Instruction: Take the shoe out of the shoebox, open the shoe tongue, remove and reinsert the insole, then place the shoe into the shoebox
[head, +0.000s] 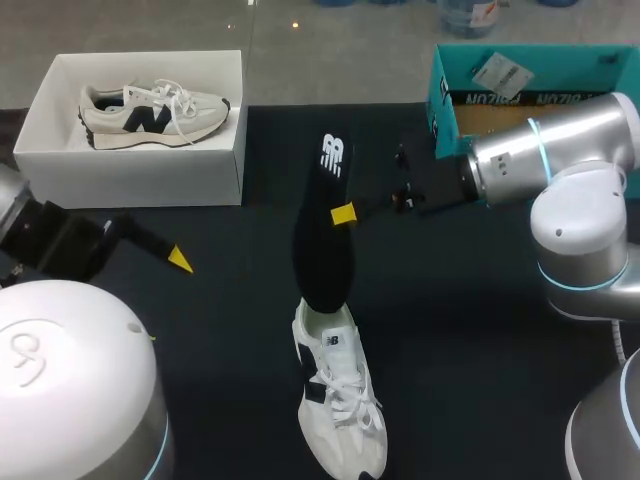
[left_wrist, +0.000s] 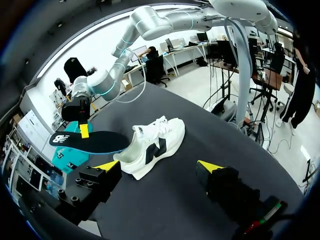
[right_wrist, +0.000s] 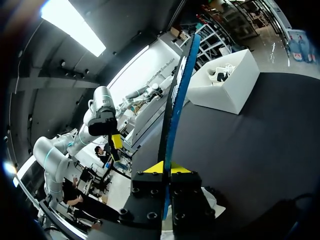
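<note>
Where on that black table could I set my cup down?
Bare tabletop lies between the loose shoe and the right arm, and between that shoe and the left gripper. The middle is crowded: the right gripper holds the insole there.

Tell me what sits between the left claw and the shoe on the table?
Nothing; only bare black table separates the left gripper and shoe, clearest in the head view.

Black insole (head: 318, 250) with white logo, white shoe (head: 340, 410) with seemingly black side mark, white shoebox (head: 140, 178)
</note>
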